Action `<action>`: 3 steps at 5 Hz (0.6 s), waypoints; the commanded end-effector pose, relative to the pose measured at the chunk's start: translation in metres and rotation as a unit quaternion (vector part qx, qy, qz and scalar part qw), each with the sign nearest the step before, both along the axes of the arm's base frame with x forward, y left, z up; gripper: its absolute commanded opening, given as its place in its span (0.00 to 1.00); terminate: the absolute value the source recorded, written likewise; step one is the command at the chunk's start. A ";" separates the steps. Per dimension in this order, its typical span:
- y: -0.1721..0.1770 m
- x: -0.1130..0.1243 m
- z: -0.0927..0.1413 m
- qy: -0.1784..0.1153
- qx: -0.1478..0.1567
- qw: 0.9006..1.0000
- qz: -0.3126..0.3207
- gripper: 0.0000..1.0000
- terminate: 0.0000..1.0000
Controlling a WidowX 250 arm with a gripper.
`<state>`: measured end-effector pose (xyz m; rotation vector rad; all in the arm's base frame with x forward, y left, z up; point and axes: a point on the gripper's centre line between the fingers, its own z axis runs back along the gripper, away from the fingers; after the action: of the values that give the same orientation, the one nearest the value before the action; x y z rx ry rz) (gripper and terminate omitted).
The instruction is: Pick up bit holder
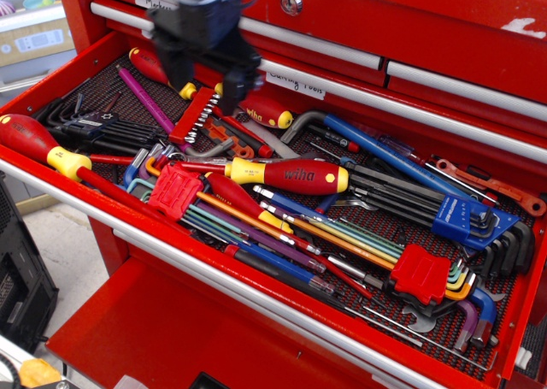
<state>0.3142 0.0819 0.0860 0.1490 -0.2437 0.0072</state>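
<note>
In a crowded red tool drawer (51, 171), the spread hand (205, 88) hovers above the bit holder (195, 116): likely light and rigid, best pinched across its narrow sides.

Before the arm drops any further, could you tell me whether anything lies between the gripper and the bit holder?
Nothing visible does. The gripper hangs blurred right above the bit holder, whose top is bare. A purple tool and a screwdriver lie close beside it.

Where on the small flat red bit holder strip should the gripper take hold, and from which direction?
Probably across the narrow width of the flat red plastic bit holder, near mid-length, coming from above. It lies flat in the drawer, tools crowding its lower end. The black gripper is blurred above it.
</note>
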 end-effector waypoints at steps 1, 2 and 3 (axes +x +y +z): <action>0.023 0.044 -0.013 -0.058 -0.006 0.997 -0.048 1.00 0.00; 0.033 0.058 -0.026 -0.062 0.001 0.997 -0.054 1.00 0.00; 0.044 0.065 -0.036 -0.063 0.017 0.996 -0.064 1.00 0.00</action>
<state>0.3705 0.1238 0.0269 0.1302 -0.3248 -0.1120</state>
